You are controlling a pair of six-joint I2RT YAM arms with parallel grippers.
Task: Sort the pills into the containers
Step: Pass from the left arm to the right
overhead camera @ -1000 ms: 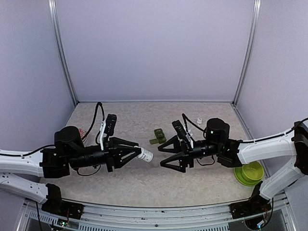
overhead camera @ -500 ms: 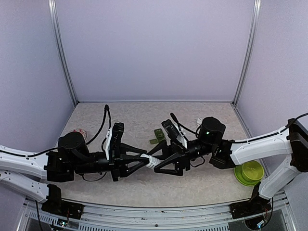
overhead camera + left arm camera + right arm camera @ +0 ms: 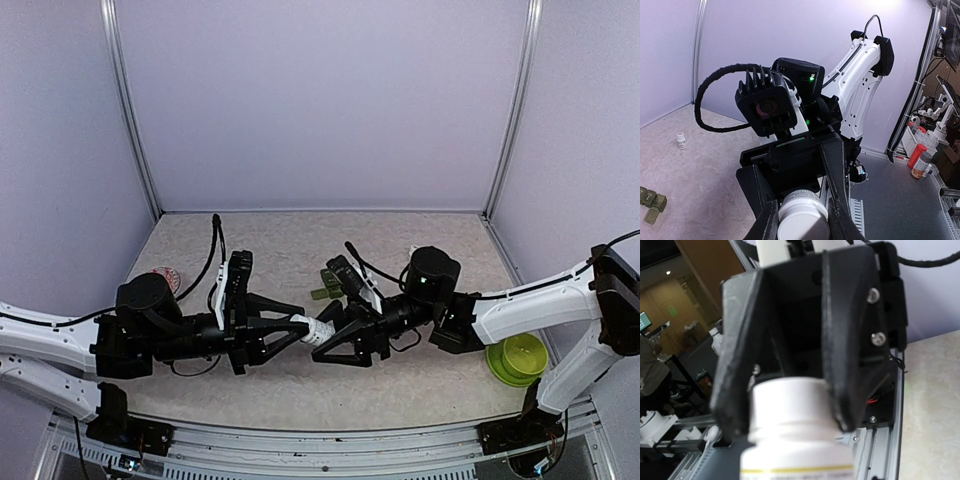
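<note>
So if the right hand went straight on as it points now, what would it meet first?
The white pill bottle, held by the left hand; probably that hand itself just beyond it.

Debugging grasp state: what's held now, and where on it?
Left gripper pinches the white pill bottle at one end; right gripper straddles the other end, grip unclear.

No writing can be read on the white bottle (image 3: 318, 331) or elsewhere.
</note>
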